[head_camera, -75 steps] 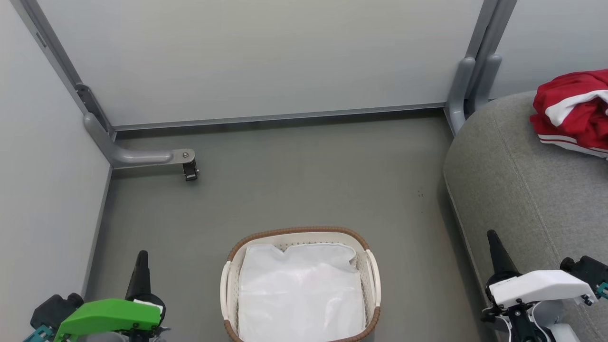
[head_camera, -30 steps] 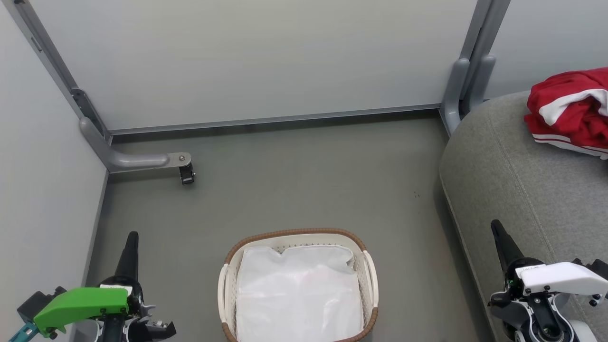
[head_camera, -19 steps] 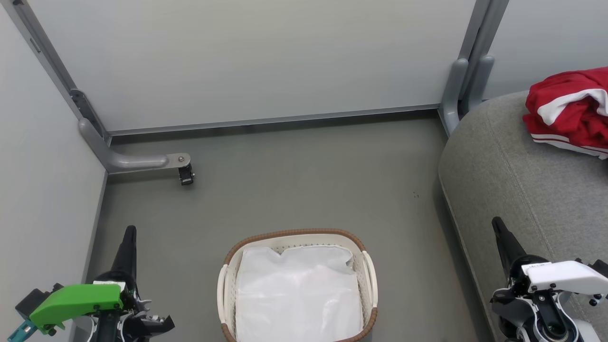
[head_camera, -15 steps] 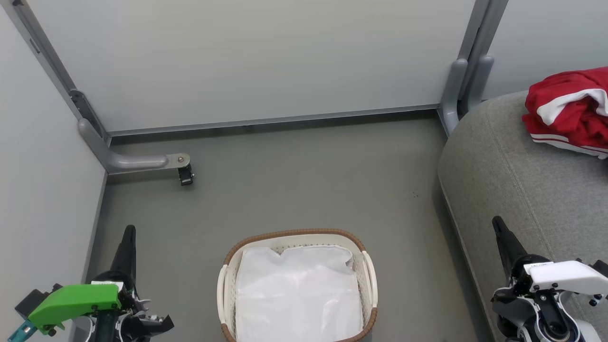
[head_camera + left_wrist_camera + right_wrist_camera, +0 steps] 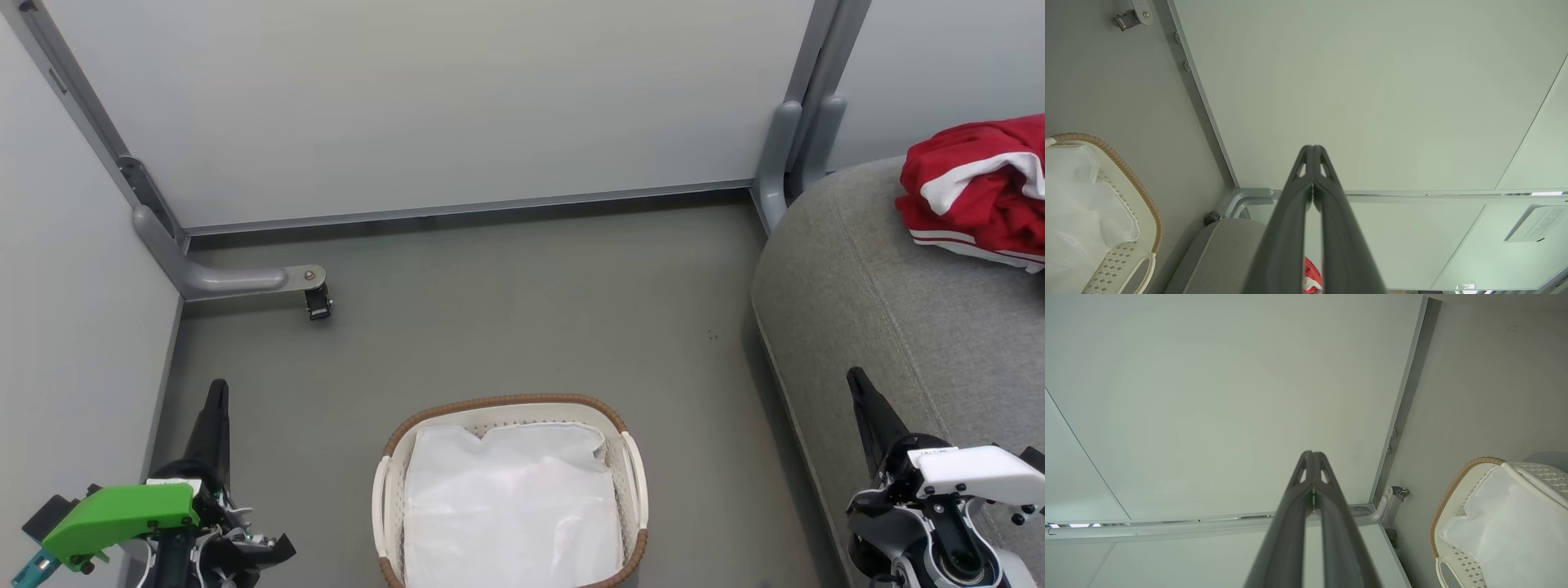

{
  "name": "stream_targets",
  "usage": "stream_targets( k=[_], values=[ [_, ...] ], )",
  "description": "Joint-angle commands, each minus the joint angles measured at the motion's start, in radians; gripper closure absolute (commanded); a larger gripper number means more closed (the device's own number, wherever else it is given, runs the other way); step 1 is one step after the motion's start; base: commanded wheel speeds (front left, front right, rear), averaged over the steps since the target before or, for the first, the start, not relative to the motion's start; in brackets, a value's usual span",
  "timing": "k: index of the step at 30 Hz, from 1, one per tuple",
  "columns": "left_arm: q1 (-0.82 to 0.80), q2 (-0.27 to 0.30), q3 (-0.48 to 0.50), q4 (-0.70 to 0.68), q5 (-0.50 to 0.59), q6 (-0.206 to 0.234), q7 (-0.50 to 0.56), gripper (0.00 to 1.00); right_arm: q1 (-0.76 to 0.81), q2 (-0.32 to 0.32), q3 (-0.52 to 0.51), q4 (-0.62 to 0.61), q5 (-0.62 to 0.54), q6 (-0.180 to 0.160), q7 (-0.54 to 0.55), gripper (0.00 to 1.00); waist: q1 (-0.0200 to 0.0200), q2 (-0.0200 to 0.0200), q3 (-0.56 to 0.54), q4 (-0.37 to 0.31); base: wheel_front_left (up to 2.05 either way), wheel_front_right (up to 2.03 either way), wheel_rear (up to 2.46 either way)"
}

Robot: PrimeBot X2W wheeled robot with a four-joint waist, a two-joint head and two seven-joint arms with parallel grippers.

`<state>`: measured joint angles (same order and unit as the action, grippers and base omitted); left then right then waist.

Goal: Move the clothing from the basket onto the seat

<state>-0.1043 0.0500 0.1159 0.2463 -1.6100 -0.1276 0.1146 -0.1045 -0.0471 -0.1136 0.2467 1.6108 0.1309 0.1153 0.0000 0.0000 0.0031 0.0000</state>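
Observation:
The red clothing point(image 5: 980, 189) with white stripes lies bunched on the grey seat point(image 5: 890, 302) at the right; a sliver of the clothing point(image 5: 1311, 277) shows between the fingers in the left wrist view. The white basket point(image 5: 506, 406) with its brown rim stands on the floor at bottom centre, holding just a white sheet point(image 5: 513, 506). My left gripper point(image 5: 217, 390) is shut and empty at the lower left, left of the basket. My right gripper point(image 5: 856, 379) is shut and empty at the lower right, over the seat's front edge. Both wrist views show the fingertips pressed together point(image 5: 1313, 150) point(image 5: 1312, 455).
Pale partition panels point(image 5: 424, 106) close off the back and left. A grey panel foot with a small caster point(image 5: 317, 302) juts onto the floor at the back left. A grey upright post point(image 5: 788, 147) stands at the seat's far corner. Grey floor point(image 5: 506, 310) lies between basket and wall.
Both arms have drawn slightly up and outward in the head view, and the whole picture has shifted a little. Clothing, basket and seat are unmoved.

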Motion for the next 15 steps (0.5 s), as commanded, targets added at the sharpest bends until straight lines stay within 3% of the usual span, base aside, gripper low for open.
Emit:
stream_targets(
  k=[1, 15],
  values=[
    [-0.01, 0.0, 0.002, -0.002, -0.004, -0.007, 0.004, 1.0, -0.007, -0.006, -0.002, -0.004, 0.004, 0.0, 0.001, 1.0, 0.0, 0.0, 0.0, 0.0, 0.0, 0.0, 0.0],
    [-0.01, 0.0, 0.001, -0.002, -0.004, -0.007, 0.004, 1.0, -0.007, -0.006, -0.002, -0.004, 0.004, 0.0, 0.001, 1.0, 0.0, 0.0, 0.0, 0.0, 0.0, 0.0, 0.0]
  ],
)
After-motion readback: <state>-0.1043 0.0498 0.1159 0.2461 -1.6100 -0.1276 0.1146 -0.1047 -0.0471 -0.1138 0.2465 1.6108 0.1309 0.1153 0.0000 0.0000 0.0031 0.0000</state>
